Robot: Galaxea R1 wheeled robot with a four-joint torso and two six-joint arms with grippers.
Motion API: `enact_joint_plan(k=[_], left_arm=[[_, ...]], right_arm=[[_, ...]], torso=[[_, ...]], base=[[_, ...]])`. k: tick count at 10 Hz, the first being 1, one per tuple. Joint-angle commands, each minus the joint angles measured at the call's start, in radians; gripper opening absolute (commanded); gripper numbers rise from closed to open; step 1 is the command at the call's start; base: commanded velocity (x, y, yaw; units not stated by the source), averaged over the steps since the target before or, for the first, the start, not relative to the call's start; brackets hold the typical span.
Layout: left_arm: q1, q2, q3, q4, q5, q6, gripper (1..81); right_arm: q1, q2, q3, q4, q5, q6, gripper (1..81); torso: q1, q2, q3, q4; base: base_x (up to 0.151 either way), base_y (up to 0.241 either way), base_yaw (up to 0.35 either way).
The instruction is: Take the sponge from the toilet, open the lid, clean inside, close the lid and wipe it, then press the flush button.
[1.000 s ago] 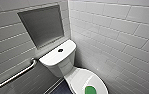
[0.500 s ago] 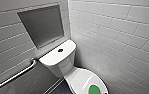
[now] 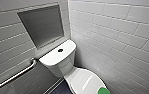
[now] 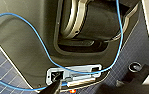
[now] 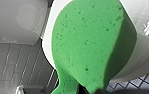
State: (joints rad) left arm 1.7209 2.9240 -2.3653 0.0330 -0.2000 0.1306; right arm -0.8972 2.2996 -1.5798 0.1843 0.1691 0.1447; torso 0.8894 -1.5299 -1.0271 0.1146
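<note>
The white toilet (image 3: 62,62) stands in the corner with its lid (image 3: 86,80) down. The dark round flush button (image 3: 60,50) sits in the middle of the tank top. The bright green sponge (image 3: 103,91) shows at the front end of the lid, at the picture's lower edge. In the right wrist view the sponge (image 5: 90,45) stands large in front of the white lid (image 5: 142,30). Its near end is squeezed narrow where my right gripper (image 5: 90,90) is shut on it. In the left wrist view I see no task thing near my left gripper.
White tiled walls close in behind and to the right of the toilet. A recessed grey niche (image 3: 42,25) is above the tank. A metal grab bar (image 3: 15,76) runs along the left wall. In the left wrist view, a blue cable (image 4: 40,42) loops over my own dark base above the dark tiled floor (image 4: 0,82).
</note>
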Motion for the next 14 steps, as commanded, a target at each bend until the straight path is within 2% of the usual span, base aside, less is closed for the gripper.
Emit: enact_joint_plan(k=[1,4,5,7,8,10,12,13,14], left_arm=[[0.001,-0.147,0.231,0.024,0.08,0.006,81.1],[-0.057,-0.301,0.451,0.048,0.082,0.001,81.1],[-0.086,-0.374,0.551,0.048,0.082,0.0,81.1],[-0.141,-0.46,0.662,0.047,0.083,-0.003,81.1],[-0.164,-0.486,0.698,0.045,0.083,-0.006,81.1],[-0.229,-0.528,0.744,0.038,0.093,-0.006,81.1],[-0.272,-0.568,0.771,0.031,0.094,-0.031,81.1],[-0.289,-0.583,0.784,0.03,0.094,-0.045,81.1],[-0.3,-0.589,0.788,0.025,0.094,-0.048,81.1]], right_arm=[[-0.104,-0.137,0.103,-0.009,0.033,0.007,1.0],[-0.275,-0.151,0.066,-0.022,0.033,-0.007,1.0],[-0.343,-0.15,0.037,-0.025,0.068,-0.007,1.0],[-0.444,-0.151,0.002,-0.031,0.113,-0.005,1.0],[-0.486,-0.151,-0.011,-0.032,0.115,-0.007,1.0],[-0.549,-0.136,-0.048,-0.045,0.115,-0.005,1.0],[-0.576,-0.125,-0.052,-0.057,0.115,-0.007,1.0],[-0.581,-0.122,-0.043,-0.065,0.115,-0.005,1.0],[-0.581,-0.124,-0.035,-0.066,0.115,-0.005,1.0]], torso=[[0.0,0.0,0.0,0.0],[0.0,0.0,0.0,0.0],[0.0,0.0,0.0,0.0],[0.0,0.0,0.0,0.0],[0.064,-0.1,0.0,0.0],[0.077,-0.121,0.0,0.0],[0.117,-0.187,0.0,0.0],[0.14,-0.223,0.0,-0.057],[0.159,-0.255,0.0,-0.093]], base=[[0.0,0.0,0.0],[0.0,0.0,0.0],[0.0,0.0,0.0],[0.0,0.0,0.0],[0.0,0.0,0.0],[0.0,0.0,0.0],[0.0,0.0,0.0],[0.0,0.0,0.0],[0.0,0.0,0.0]])
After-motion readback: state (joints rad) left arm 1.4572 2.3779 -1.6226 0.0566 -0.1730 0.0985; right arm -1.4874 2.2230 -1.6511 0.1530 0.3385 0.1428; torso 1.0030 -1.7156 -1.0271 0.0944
